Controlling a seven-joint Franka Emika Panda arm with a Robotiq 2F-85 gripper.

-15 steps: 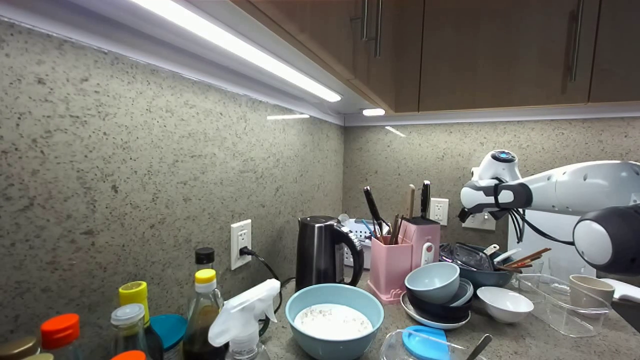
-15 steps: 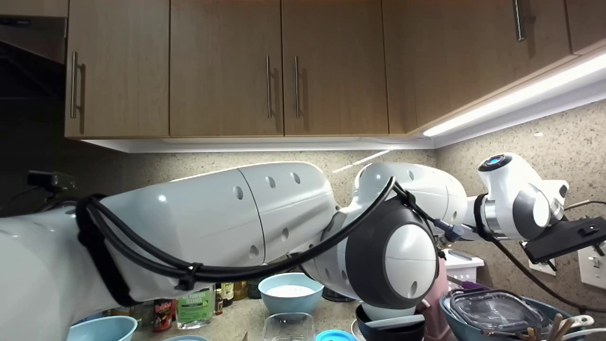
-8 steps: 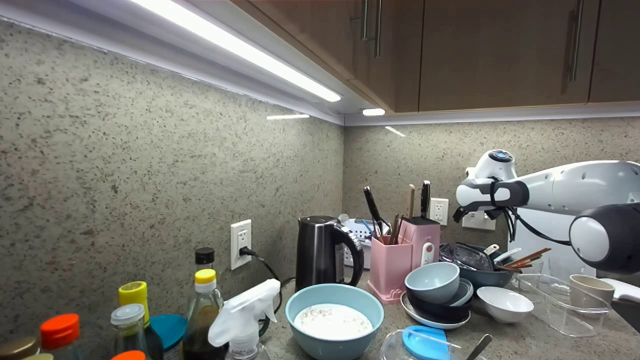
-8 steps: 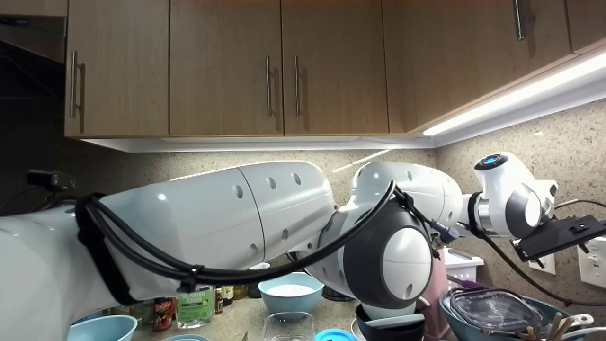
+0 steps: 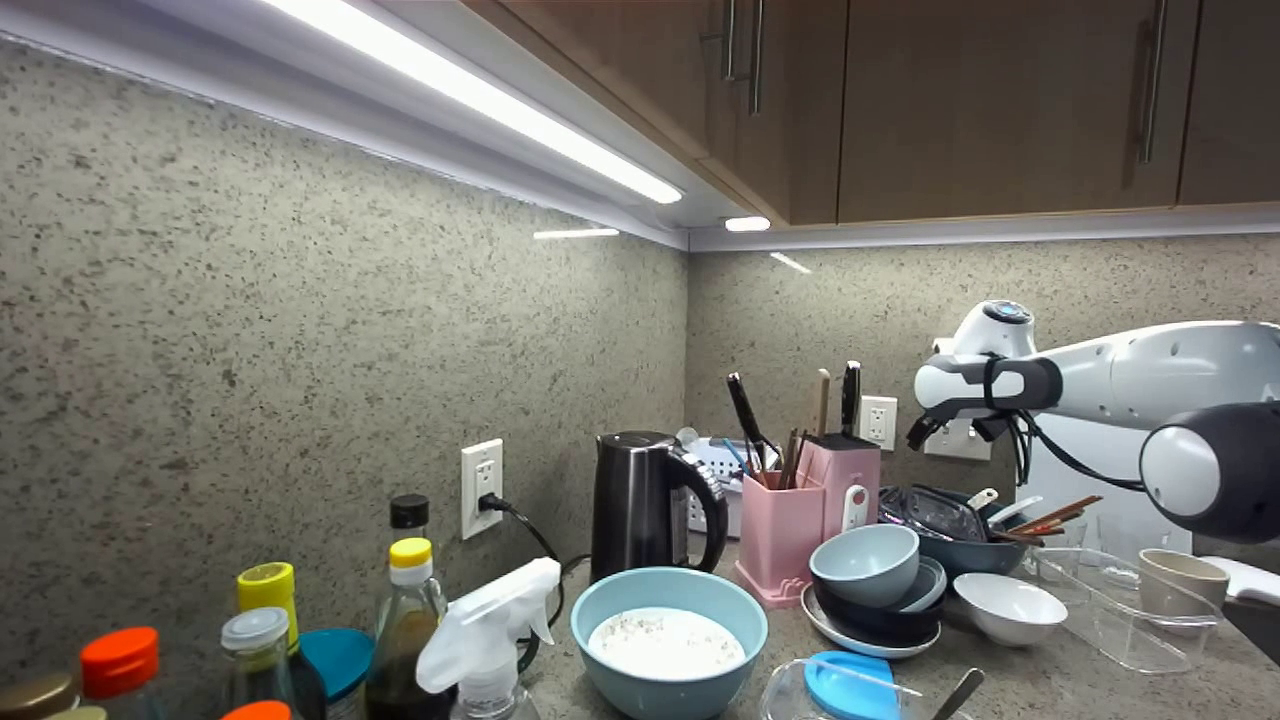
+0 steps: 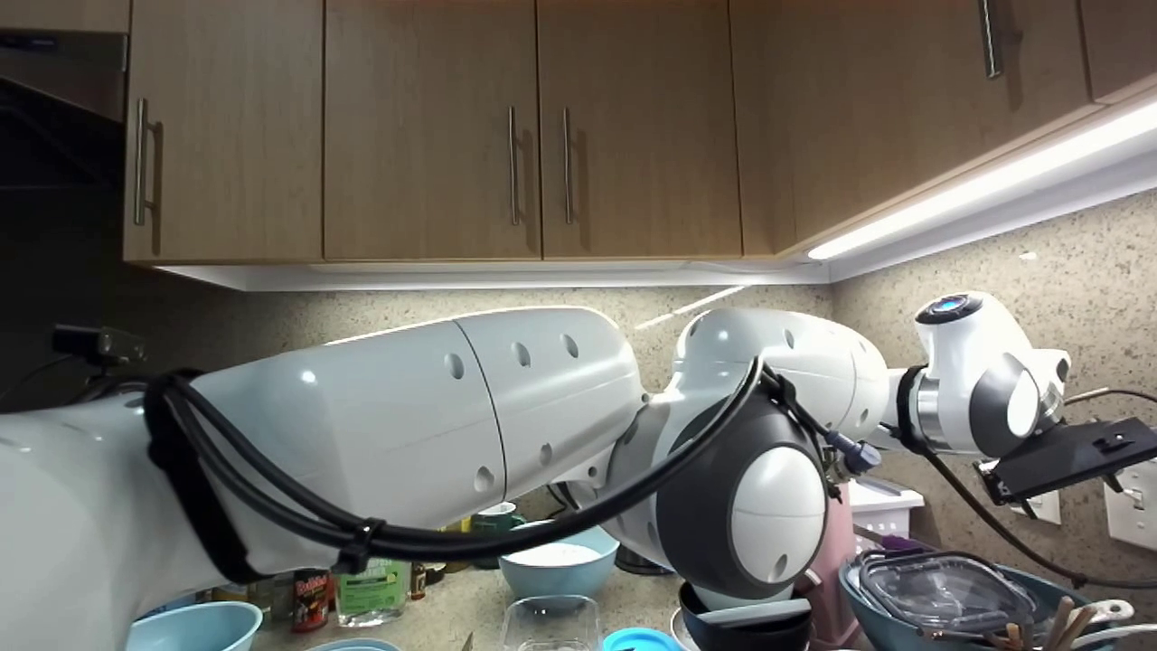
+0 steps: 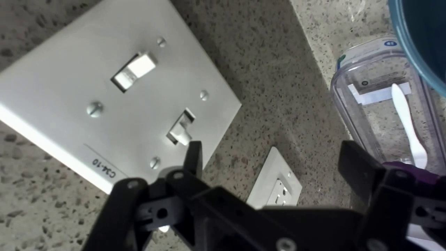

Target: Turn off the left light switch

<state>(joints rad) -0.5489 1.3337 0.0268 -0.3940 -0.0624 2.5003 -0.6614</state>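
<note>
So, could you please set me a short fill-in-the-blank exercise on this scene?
1. In the wrist view, the large white wall plate carries ____ white toggle switches.
2. The black two-fingered gripper is ____, not shut.
3. The long white strip light under the brown wood-grain cabinets is switched ____.
4. The boxy plastic utensil holder beside the black electric kettle is coloured ____.
Missing words: two; open; on; pink.

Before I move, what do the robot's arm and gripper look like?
The arm is glossy white with rounded segments, small oval dimples and a dark grey joint band. Thick black cables are strapped along it, and a blue light glows near its wrist. The gripper is black, with two blocky fingers and metal screw heads.
</note>
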